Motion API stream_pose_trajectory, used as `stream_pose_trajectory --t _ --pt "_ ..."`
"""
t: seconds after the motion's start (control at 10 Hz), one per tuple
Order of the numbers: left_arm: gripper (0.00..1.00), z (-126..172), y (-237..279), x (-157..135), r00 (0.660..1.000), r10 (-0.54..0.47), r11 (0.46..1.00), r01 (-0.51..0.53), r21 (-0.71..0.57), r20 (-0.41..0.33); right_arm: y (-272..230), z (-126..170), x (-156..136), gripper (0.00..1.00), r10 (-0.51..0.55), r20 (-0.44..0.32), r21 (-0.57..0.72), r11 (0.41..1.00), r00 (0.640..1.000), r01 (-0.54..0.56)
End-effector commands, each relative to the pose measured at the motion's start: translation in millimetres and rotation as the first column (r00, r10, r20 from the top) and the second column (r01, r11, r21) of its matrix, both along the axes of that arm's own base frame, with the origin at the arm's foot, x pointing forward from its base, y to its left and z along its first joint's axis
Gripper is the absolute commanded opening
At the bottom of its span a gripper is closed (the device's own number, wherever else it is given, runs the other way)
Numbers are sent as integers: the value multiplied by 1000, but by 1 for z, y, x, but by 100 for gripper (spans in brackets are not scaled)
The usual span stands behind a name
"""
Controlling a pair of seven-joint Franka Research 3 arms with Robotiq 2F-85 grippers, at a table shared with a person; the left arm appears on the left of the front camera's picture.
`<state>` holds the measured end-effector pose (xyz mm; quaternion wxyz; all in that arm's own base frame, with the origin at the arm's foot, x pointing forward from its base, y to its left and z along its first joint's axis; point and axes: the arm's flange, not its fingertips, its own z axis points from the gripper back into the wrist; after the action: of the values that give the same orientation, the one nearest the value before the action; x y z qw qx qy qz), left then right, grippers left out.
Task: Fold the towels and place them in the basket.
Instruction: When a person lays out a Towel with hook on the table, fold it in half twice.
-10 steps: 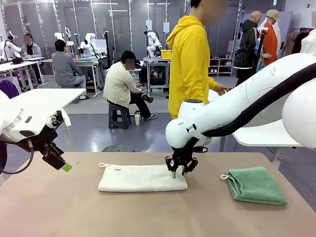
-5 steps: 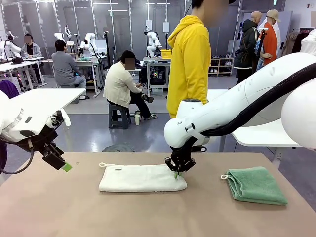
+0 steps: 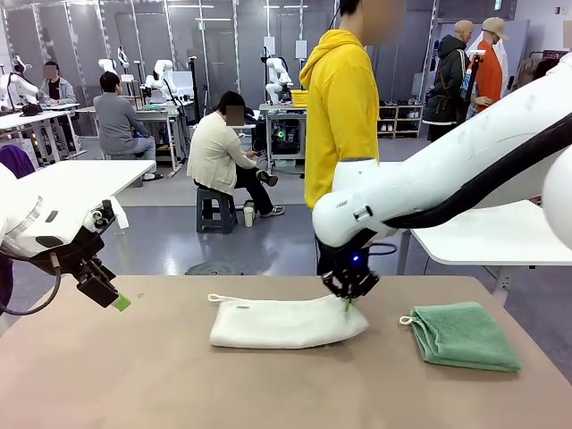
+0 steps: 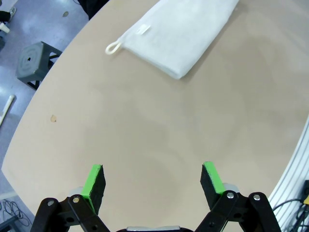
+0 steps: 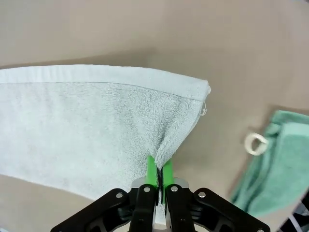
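Observation:
A cream-white towel point(image 3: 284, 323), folded lengthwise, lies across the middle of the table; its corner loop points left. My right gripper point(image 3: 348, 303) is shut on the towel's right end, pinching a ridge of cloth point(image 5: 164, 145) between the green pads. In the left wrist view the same white towel point(image 4: 181, 34) lies far ahead. A folded green towel point(image 3: 463, 335) rests at the table's right, and its edge with a white loop point(image 5: 270, 164) shows in the right wrist view. My left gripper point(image 3: 114, 302) hovers open above the table's left edge, its fingers point(image 4: 94, 181) wide apart over bare tabletop. The basket is out of view.
The tan table point(image 3: 134, 375) has free room at front and left. A person in a yellow hoodie point(image 3: 343, 107) stands beyond the far edge. A white table point(image 3: 487, 237) stands behind on the right.
My right gripper has dragged the white towel's right end toward the right, shifting the whole towel that way. The left arm has stayed still.

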<state>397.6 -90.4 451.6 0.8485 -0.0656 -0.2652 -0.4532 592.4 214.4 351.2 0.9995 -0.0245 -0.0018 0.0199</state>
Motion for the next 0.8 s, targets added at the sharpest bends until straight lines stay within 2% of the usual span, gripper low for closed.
stream_pose_trajectory --t 0.0,0.2,0.3,0.6,0.7 --pt "100 2 -2 -1 1000 16 1000 -17 13 2 -9 32 -15 0 -12 51 -77 997 999 16" --pt "100 2 -2 -1 1000 16 1000 -17 13 2 7 65 -20 0 110 93 31 993 990 -113" --pt "100 2 -2 -1 1000 16 1000 -17 13 2 24 74 -20 0 155 90 62 985 984 -161" --pt "100 2 -2 -1 1000 16 1000 -17 13 2 73 75 -10 0 170 96 113 977 981 -180" --pt "100 2 -2 -1 1000 16 1000 -17 13 2 91 70 -6 0 171 76 140 974 982 -180"
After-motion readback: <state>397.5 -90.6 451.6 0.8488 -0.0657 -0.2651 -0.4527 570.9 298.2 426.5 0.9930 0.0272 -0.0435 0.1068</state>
